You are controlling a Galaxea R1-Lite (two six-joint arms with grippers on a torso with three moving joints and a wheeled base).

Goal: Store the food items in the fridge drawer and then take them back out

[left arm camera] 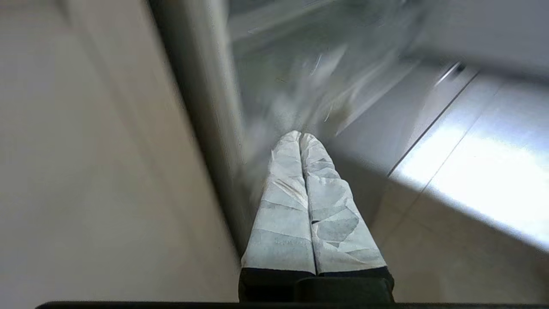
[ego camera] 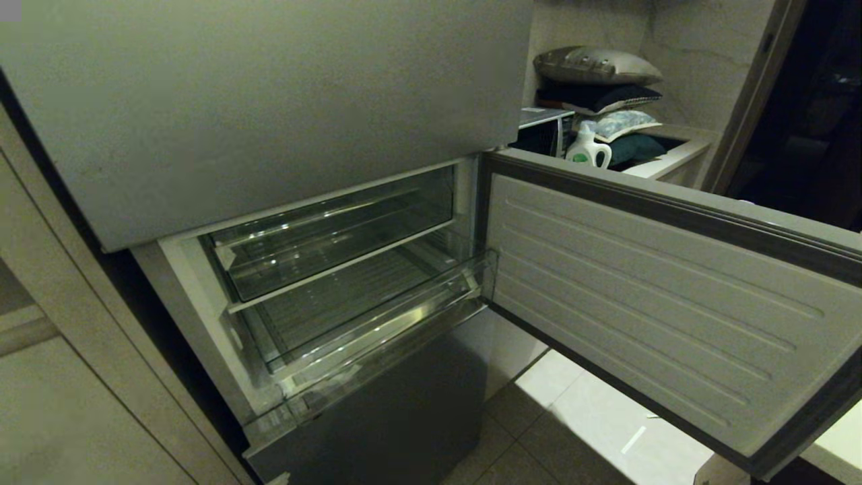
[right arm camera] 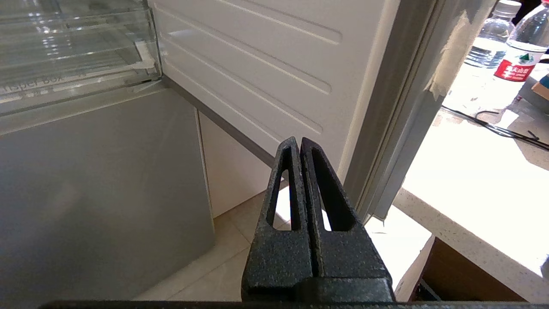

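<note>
1. Fridge drawer: clear bin, pulled partly out of the middle compartment beside the swung-open door; no food seen inside.
2. Left hand: taped fingers pressed together, empty, low beside the fridge.
3. Right hand: fingers together, empty, below the door.
4. Step, judged: either start or finish; no food in view to fetch next.
5. Desk: holds water bottles.
</note>
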